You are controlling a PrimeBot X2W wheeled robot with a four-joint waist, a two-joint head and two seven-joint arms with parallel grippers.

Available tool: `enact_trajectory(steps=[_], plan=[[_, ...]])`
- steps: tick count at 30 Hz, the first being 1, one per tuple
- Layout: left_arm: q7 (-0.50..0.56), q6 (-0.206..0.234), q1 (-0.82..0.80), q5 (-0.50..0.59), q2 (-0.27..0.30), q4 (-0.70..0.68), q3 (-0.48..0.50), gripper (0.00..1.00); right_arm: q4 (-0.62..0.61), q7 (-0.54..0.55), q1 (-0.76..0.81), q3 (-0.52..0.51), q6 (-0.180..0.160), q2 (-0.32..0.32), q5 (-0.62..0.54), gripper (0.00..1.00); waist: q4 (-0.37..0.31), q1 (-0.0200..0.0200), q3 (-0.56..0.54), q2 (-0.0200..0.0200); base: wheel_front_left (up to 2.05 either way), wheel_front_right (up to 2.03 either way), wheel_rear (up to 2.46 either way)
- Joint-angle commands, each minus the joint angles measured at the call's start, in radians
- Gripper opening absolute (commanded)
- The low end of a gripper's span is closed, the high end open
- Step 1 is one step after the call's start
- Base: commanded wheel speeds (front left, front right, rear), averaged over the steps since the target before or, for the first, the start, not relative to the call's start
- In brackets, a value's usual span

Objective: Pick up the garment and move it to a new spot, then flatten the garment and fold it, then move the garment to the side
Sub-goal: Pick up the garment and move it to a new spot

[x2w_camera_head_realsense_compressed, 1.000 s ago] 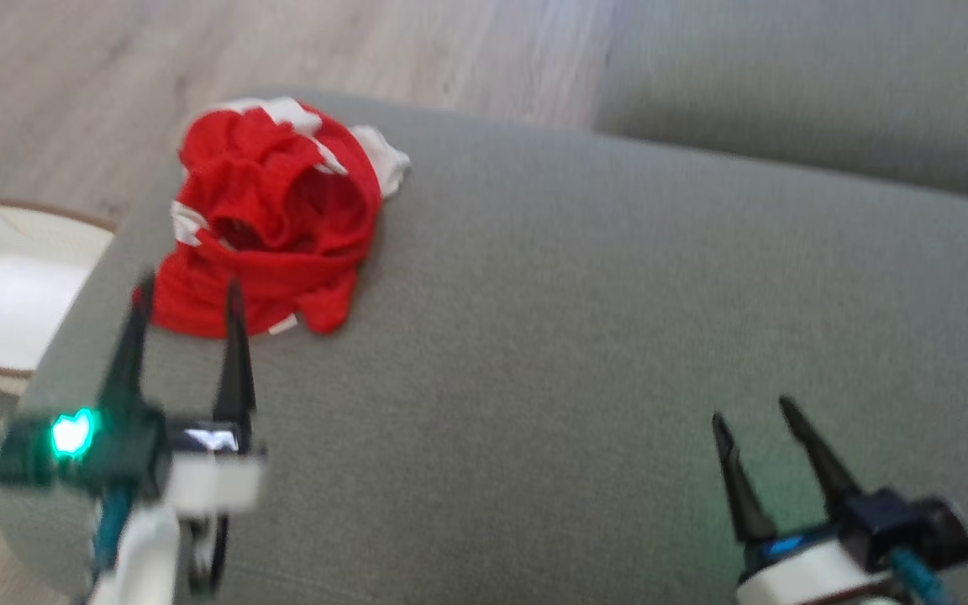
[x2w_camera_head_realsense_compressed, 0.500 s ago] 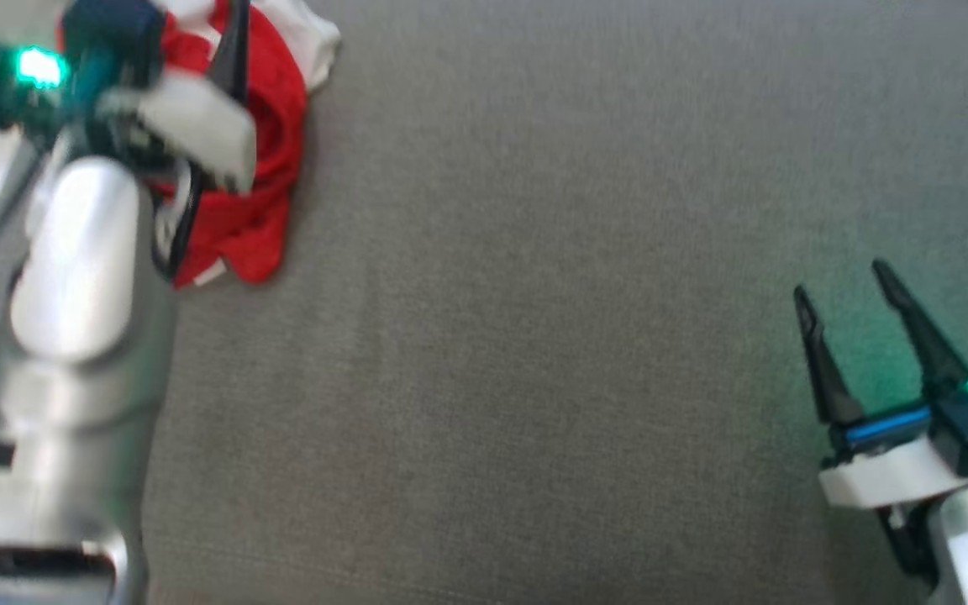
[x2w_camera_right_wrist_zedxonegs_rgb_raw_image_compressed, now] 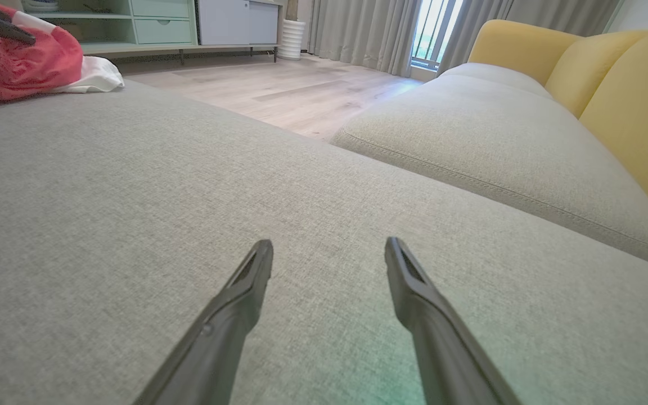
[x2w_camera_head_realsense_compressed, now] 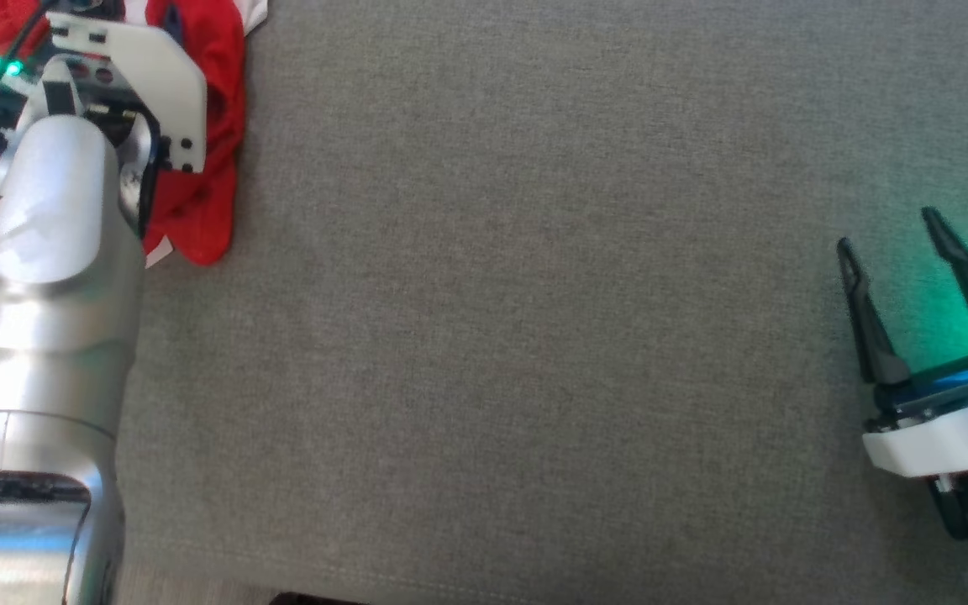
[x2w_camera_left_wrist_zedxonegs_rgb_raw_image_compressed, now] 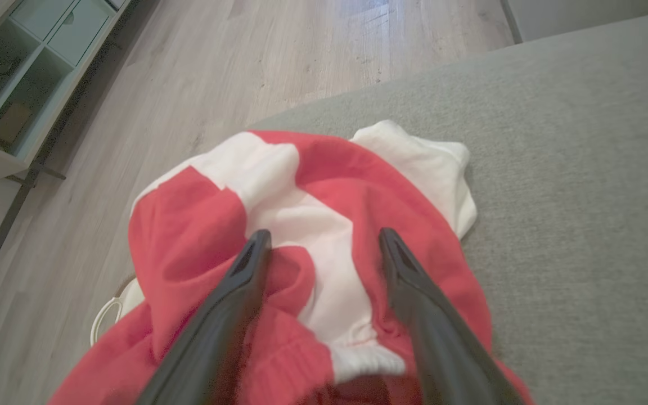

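Left wrist view: our left hand [x2w_camera_left_wrist_zedxonegs_rgb_raw_image_compressed: 324, 236], wide open and empty, hangs over the crumpled garment [x2w_camera_left_wrist_zedxonegs_rgb_raw_image_compressed: 313, 169], seemingly to pinch it; our right hand [x2w_camera_head_realsense_compressed: 887, 228] hovers open, empty.

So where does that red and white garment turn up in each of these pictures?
Head view: garment in the top left corner, partly behind the left arm.
Left wrist view: garment from centre to bottom, left fingers open over it.
Right wrist view: garment in the far top left corner.
Shared landmark: the grey cushion under it.
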Motion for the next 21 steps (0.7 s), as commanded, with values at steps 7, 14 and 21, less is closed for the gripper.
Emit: enact_trajectory(steps=[7, 14, 21], plan=[[-0.064, 0.047, -0.057, -0.006, 0.036, 0.098, 0.023, 0.58, -0.037, -0.011, 0.000, -0.002, 0.008, -0.032, 0.007, 1.00, 0.015, -0.0001, 0.010, 0.0000, 0.00, 0.00, 0.00], [-0.177, 0.062, -0.088, -0.016, 0.030, 0.167, 0.016, 0.00, -0.025, -0.011, 0.010, 0.012, 0.008, -0.018, 0.005, 1.00, 0.029, -0.0001, -0.035, 0.0000, 0.00, 0.00, 0.00], [-0.255, 0.053, -0.141, -0.006, 0.046, 0.163, -0.007, 0.00, -0.003, -0.011, 0.009, 0.036, 0.008, 0.025, 0.009, 1.00, 0.006, -0.0001, -0.134, 0.0000, 0.00, 0.00, 0.00]])
